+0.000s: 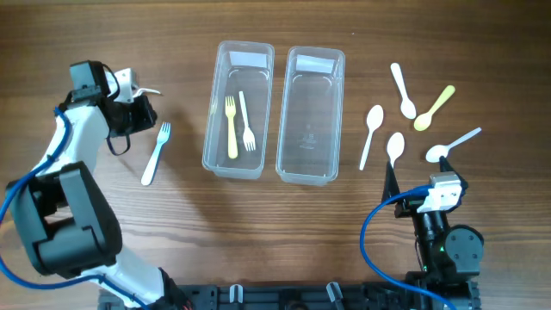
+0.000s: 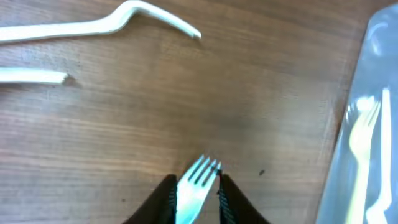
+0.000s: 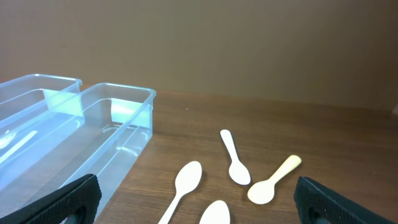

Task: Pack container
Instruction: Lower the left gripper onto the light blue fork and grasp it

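Observation:
Two clear containers stand side by side. The left container (image 1: pixel 209 129) holds a yellow fork (image 1: pixel 231 129) and a white fork (image 1: pixel 246 120). The right container (image 1: pixel 281 129) is empty. A pale blue fork (image 1: pixel 157 155) lies on the table left of them. My left gripper (image 1: pixel 142 114) is over its tine end. In the left wrist view the jaws (image 2: pixel 196 180) stand a fork's width apart on either side of this fork (image 2: pixel 200 171). I cannot tell whether they grip it. My right gripper (image 1: pixel 428 191) is wide open and empty (image 3: pixel 196 202), near several spoons (image 1: pixel 395 148).
Another white fork (image 2: pixel 93 25) lies beyond the left gripper, partly under the arm in the overhead view (image 1: pixel 148 89). A further white utensil end (image 2: pixel 31 76) lies beside it. A yellow spoon (image 1: pixel 435 108) and white spoons (image 3: pixel 183 183) lie right of the containers.

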You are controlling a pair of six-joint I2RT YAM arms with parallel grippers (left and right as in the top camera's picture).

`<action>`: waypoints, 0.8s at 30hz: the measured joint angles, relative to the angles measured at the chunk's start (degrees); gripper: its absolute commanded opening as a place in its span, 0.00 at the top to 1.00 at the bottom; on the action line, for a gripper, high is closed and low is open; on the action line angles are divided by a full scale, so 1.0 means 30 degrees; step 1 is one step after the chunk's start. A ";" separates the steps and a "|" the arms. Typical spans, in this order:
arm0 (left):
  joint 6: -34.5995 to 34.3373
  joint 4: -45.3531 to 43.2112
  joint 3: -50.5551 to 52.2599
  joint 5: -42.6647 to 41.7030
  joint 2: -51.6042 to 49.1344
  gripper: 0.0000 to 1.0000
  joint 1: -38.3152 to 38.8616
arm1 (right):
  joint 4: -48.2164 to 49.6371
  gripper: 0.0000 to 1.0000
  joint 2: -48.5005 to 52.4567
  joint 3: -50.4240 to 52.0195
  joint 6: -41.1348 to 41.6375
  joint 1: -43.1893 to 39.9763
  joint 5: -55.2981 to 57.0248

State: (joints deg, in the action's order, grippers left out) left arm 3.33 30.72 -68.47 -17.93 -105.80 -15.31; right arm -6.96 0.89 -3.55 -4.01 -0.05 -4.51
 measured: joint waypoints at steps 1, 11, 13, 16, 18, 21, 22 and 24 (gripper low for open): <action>-0.0153 0.0503 -0.0044 0.0000 0.0189 0.62 0.0000 | 0.0000 0.00 0.0000 0.0000 0.0007 0.0000 0.0000; 0.0947 0.4313 -0.0131 0.0729 0.0801 0.43 0.0000 | 0.0007 0.00 0.0000 0.0000 0.0007 0.0000 0.0000; 0.1311 0.4962 -0.0131 0.0750 0.0823 0.44 0.0000 | 0.0007 0.00 0.0000 0.0000 0.0000 0.0000 0.0000; 0.2339 0.5807 -0.0131 0.0809 0.0831 0.44 0.0102 | 0.0000 0.00 0.0000 0.0000 0.0007 0.0000 0.0000; 0.3330 0.6033 -0.0124 0.0867 0.0831 0.43 0.0539 | 0.0000 0.00 0.0000 0.0000 0.0007 0.0000 0.0000; 0.4736 0.5224 0.0903 0.1413 0.0911 0.28 0.2200 | 0.0000 0.00 0.0000 0.0000 0.0007 0.0000 0.0000; 0.4881 0.4736 0.1472 0.1880 0.0925 0.28 0.2790 | 0.0007 0.00 0.0000 0.0000 0.0007 0.0000 -0.0007; 0.5289 0.3905 0.2674 0.3373 0.0947 0.33 0.3883 | 0.0007 0.00 0.0000 0.0000 0.0007 0.0000 -0.0007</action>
State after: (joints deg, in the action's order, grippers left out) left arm 19.20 42.44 -60.45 -7.81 -102.96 -3.66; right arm -6.94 0.89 -3.55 -3.99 -0.05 -4.54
